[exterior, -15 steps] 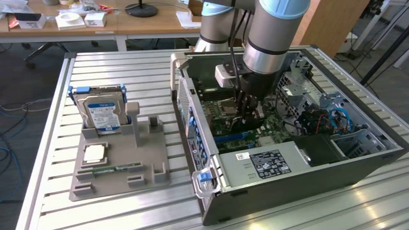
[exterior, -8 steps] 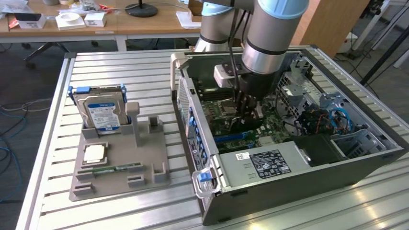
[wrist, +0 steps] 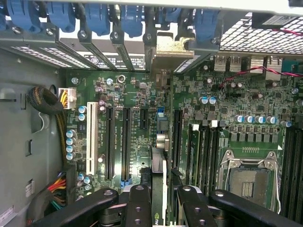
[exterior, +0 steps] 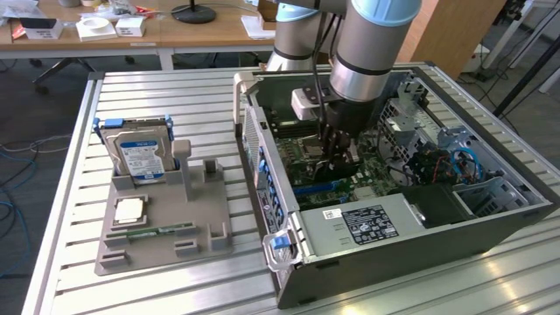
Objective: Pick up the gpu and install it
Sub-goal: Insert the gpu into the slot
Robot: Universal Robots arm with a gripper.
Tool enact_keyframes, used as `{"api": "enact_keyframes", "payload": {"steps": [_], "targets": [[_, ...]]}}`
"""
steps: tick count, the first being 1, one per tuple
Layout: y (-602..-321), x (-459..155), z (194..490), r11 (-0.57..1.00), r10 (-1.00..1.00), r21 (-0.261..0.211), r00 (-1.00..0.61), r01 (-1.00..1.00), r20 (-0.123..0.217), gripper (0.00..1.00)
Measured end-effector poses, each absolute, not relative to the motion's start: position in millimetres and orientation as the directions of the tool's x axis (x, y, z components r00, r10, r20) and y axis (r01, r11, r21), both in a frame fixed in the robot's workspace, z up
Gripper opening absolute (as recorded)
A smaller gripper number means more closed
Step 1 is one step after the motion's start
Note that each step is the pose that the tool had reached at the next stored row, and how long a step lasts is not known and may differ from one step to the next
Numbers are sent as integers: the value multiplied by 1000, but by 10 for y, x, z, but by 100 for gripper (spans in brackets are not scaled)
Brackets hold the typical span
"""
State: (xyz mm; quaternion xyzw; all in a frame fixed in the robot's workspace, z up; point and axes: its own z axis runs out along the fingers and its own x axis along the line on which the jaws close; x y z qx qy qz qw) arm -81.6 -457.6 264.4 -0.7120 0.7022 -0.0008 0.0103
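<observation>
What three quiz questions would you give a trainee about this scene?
1. True or false: the hard drive stands in the grey holder, outside the computer case.
2. What does the tool grip? A hard drive, B gpu, C memory stick.
3. Which board does the tool hang over, inside the case?
Key: 1 true. 2 B. 3 the motherboard.

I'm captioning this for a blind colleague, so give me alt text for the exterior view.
A robot arm's hand holds the gpu down inside an open computer case, close to the motherboard. On the exterior view's left, a gray holder carries a hard drive and a memory stick.
</observation>
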Motion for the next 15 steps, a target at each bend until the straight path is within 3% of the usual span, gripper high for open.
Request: {"api": "enact_keyframes", "payload": {"steps": [15], "targets": [[-4576, -846, 2644, -14, -1000, -16, 14, -1000, -13, 26]]}}
